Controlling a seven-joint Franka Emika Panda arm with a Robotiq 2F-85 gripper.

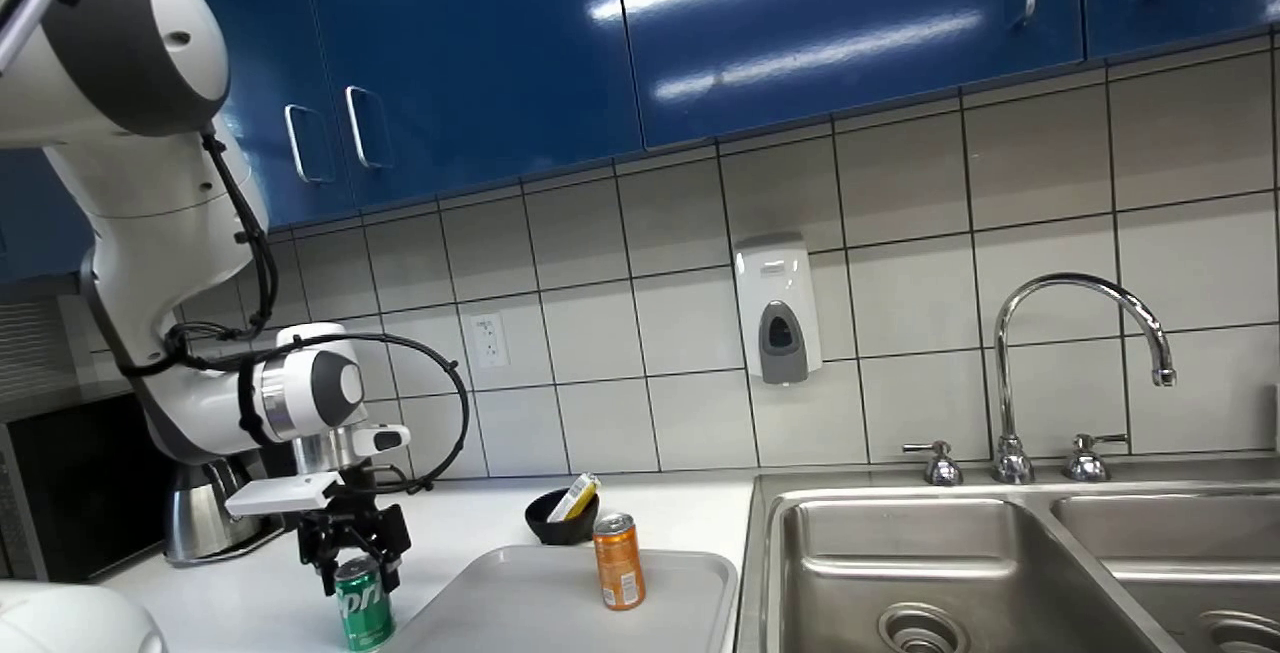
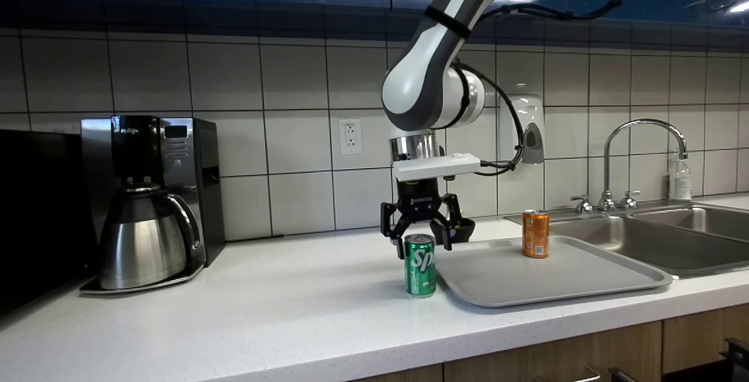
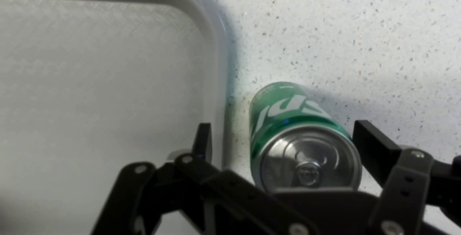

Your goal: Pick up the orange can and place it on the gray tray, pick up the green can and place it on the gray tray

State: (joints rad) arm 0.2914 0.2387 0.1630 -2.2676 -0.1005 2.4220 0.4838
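Green can (image 2: 420,276): upright on the counter (image 2: 281,312), just beside the gray tray (image 2: 550,279), a bare strip showing between the 2 in the wrist view. Orange can (image 2: 535,234): upright on the tray, toward its sink side, nothing gripping it. Judged from that, you have 1 can of 2 done; the green can's grasp, lift and setting down are left.

Hand (image 2: 424,245): at the green can's top, spread wider than the can, 1 finger to each side. You hold nothing. In the wrist view the tray-side finger (image 3: 202,143) stands clear of the can; the opposite finger (image 3: 376,152) is right at its rim, contact unclear. Centring before you close would probably spare it a nudge.

Farther out: black bowl (image 1: 560,533) beyond the tray's back edge, yellow-and-white packet (image 1: 577,498) in it.
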